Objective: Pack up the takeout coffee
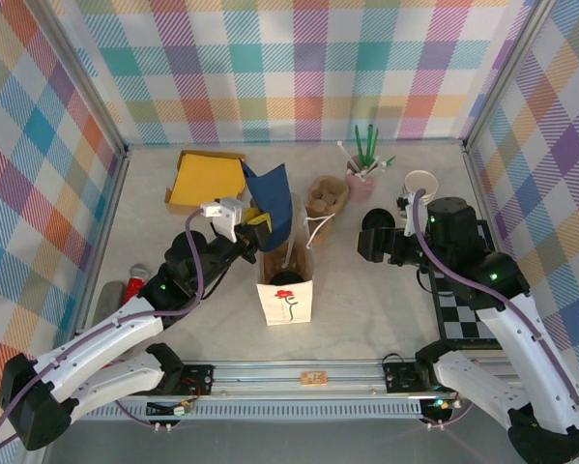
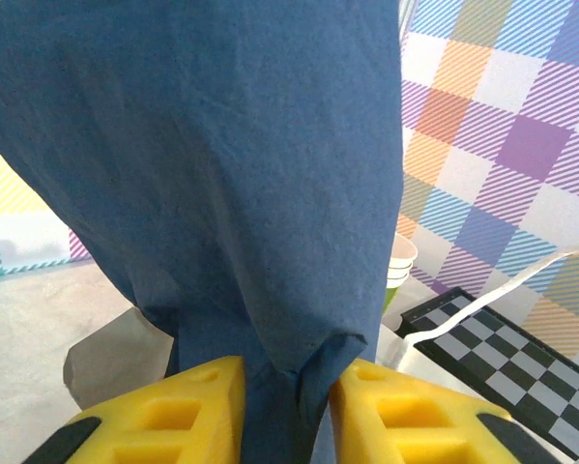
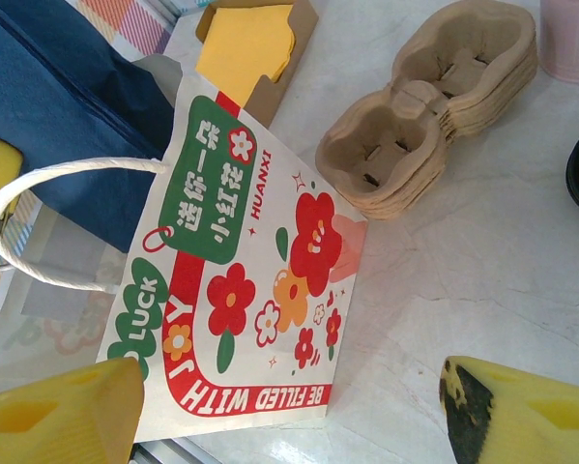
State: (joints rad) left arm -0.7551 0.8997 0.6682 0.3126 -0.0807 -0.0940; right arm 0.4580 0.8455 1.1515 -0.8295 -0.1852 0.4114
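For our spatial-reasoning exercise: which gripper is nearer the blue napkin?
Left. The blue napkin sits between the fingers of the left gripper; the right gripper hangs open to the right of the paper bag, apart from it.

loose round black lid, lying flat, mid-right

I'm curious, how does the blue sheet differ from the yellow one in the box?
Colour: the blue sheet is dark blue, the yellow sheet bright yellow. Pose: the blue sheet stands up, creased, between the left fingers; the yellow sheet lies flat. Place: the blue sheet is by the paper bag, the yellow sheet in a cardboard box farther back. Both look thin and plain.
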